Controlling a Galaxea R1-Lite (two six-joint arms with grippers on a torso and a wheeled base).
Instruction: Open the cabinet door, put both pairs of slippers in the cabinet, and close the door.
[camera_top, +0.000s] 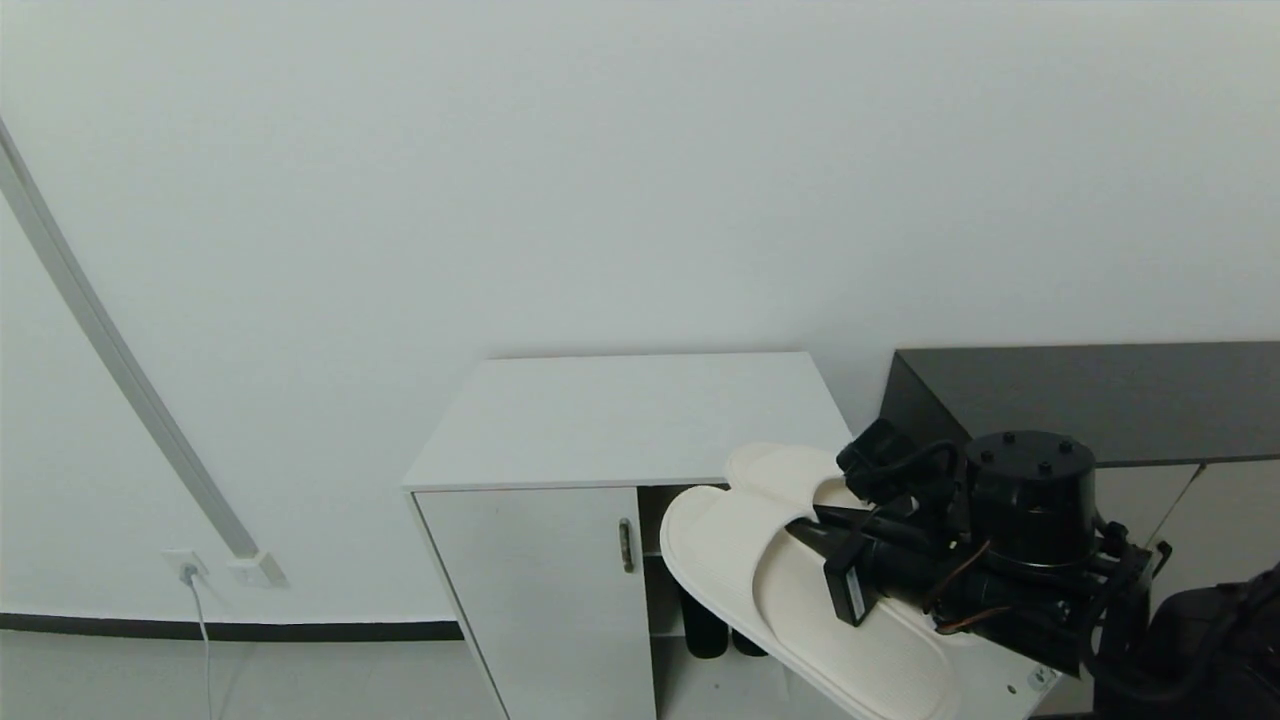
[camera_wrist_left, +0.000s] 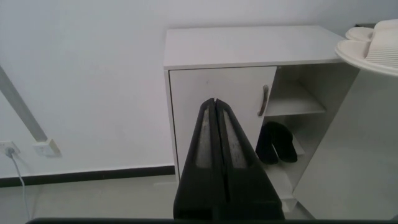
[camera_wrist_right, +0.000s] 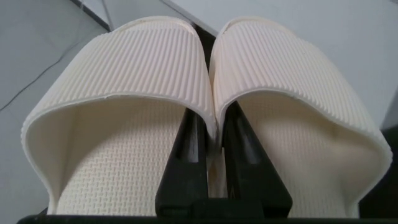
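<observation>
While the cabinet (camera_top: 620, 420) stands open in the head view, my right gripper (camera_top: 812, 530) pinches the white slippers (camera_top: 740, 560) before it. Left wrist view: my left gripper (camera_wrist_left: 215, 109) is pressed together, empty. Right wrist view: my fingers (camera_wrist_right: 189, 155) clamp both slippers' inner edges.

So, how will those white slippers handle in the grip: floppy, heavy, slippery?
Probably light: the right gripper holds both white slippers by their inner sides alone. Fairly stiff, it seems: the soles stick out without drooping. The ribbed fabric likely resists slipping.
</observation>
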